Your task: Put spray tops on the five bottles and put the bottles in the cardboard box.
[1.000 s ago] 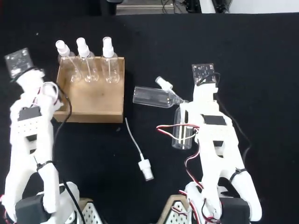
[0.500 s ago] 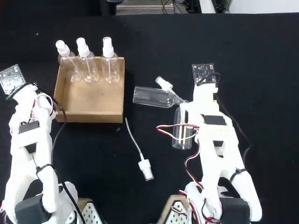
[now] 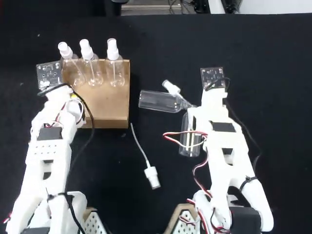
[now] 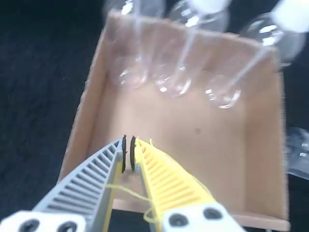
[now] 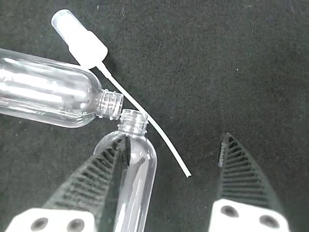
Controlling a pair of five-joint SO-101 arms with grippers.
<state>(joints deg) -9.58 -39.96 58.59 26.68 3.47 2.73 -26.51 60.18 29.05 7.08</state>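
Observation:
The cardboard box [image 3: 105,105] holds three clear bottles with white spray tops [image 3: 90,63] along its far wall, also seen as bottles [image 4: 178,72] in the left wrist view. My left gripper [image 4: 128,153] is shut and empty, low over the box floor [image 4: 203,135] near its front left corner. My right gripper [image 5: 171,152] is open over an uncapped bottle [image 5: 130,169] that lies beneath one finger. A second uncapped bottle [image 5: 46,96] lies neck to neck with it. A spray top [image 5: 79,41] with its tube lies beside both necks.
A second loose spray top [image 3: 152,176] with a long tube lies on the black cloth between the arms. The box's front wall [image 3: 107,122] is close to the left arm. Open cloth stretches to the right of the right arm.
My left arm has swung from the left of the box to over its front left corner. The right arm and the loose bottles have not moved.

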